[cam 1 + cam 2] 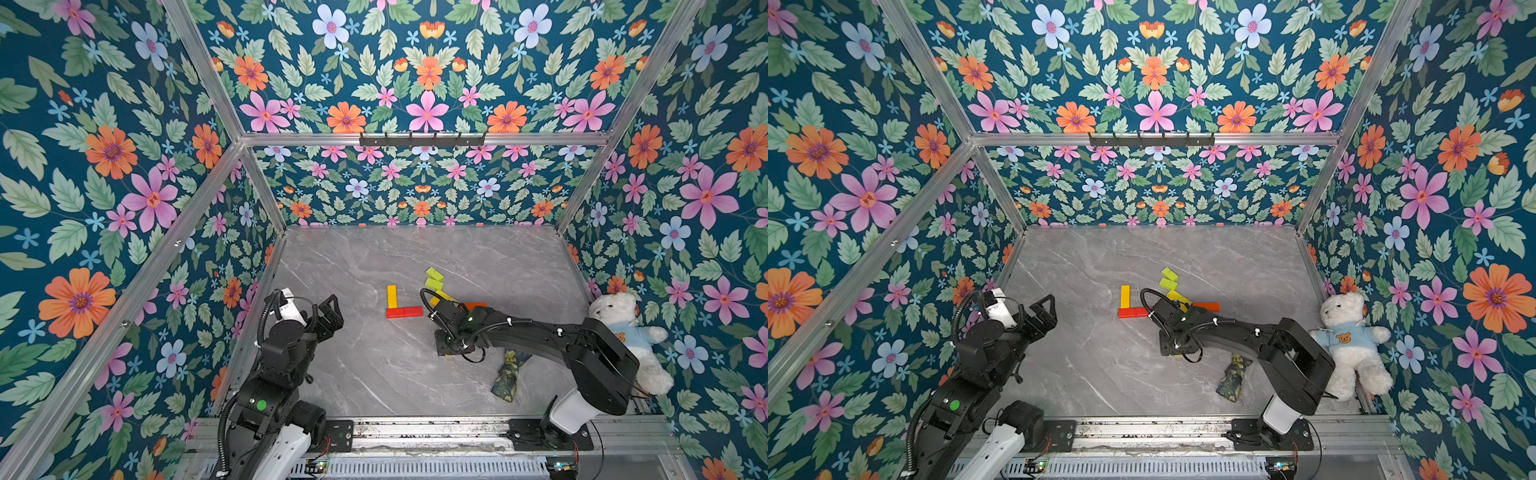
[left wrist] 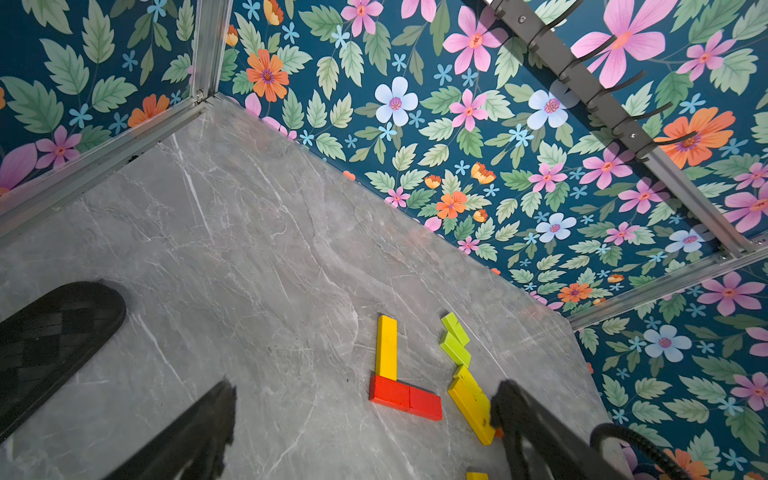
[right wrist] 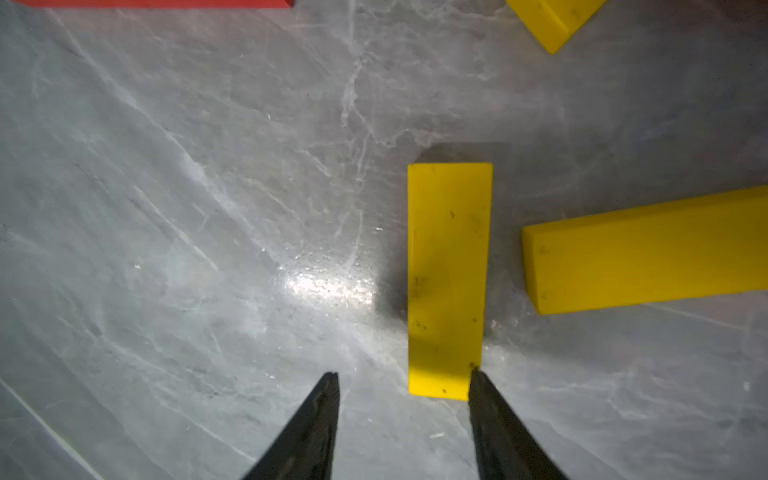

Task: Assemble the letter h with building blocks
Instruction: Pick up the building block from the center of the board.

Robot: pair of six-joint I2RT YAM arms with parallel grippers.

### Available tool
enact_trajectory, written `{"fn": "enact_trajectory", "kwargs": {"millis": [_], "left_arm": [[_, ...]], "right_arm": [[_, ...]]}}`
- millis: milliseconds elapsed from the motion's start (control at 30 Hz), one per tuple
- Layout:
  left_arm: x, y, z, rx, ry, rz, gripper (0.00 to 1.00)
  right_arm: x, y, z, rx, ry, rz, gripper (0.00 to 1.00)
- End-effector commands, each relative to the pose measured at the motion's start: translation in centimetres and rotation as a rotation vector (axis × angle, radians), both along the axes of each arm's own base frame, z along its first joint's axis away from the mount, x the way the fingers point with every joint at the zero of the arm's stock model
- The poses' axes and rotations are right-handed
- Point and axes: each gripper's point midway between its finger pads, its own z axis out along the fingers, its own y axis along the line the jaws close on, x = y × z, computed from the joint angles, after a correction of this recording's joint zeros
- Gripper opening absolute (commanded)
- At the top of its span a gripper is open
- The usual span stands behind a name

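Right wrist, block (image 3: 449,278) seemingly lengthwise toward hand (image 3: 403,374)

Grey worktop (image 1: 374,257) bears yellow bar (image 1: 392,296) touching red blocks (image 1: 404,312) at centre, lime-green blocks (image 1: 434,279) at one o'clock, cloth scrap (image 1: 509,376) at five, teddy bear (image 1: 631,340) at three

**What you can't see in full**

In both top views the right arm (image 1: 540,332) hides part of the orange block (image 1: 474,306) and whatever lies beneath its wrist. In the right wrist view, your red block (image 3: 153,3), yellow corner (image 3: 552,20) and yellow bar (image 3: 648,253) run off the edges. In the left wrist view, a yellow sliver (image 2: 476,476) is cut off, and one left finger (image 2: 187,440) is blurred.
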Motion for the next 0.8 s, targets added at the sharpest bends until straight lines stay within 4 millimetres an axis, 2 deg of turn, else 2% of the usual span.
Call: {"fn": "enact_trajectory", "kwargs": {"millis": [0,167,400,767], "left_arm": [[0.1,0.0,0.4,-0.003,-0.017,-0.001,1.0],[0.1,0.0,0.5,-0.003,-0.02,-0.001,1.0],[0.1,0.0,0.4,-0.006,-0.017,-0.001,1.0],[0.2,-0.1,0.2,-0.01,-0.015,0.0,1.0]], "right_arm": [[0.9,-0.7,-0.9,-0.058,-0.021,-0.045,0.51],[1.6,-1.0,-1.2,-0.098,-0.044,-0.06,0.51],[2.6,-1.5,-0.7,-0.117,-0.09,-0.079,0.51],[3.5,-1.1,-1.5,-0.128,-0.076,-0.073,0.5]]}}
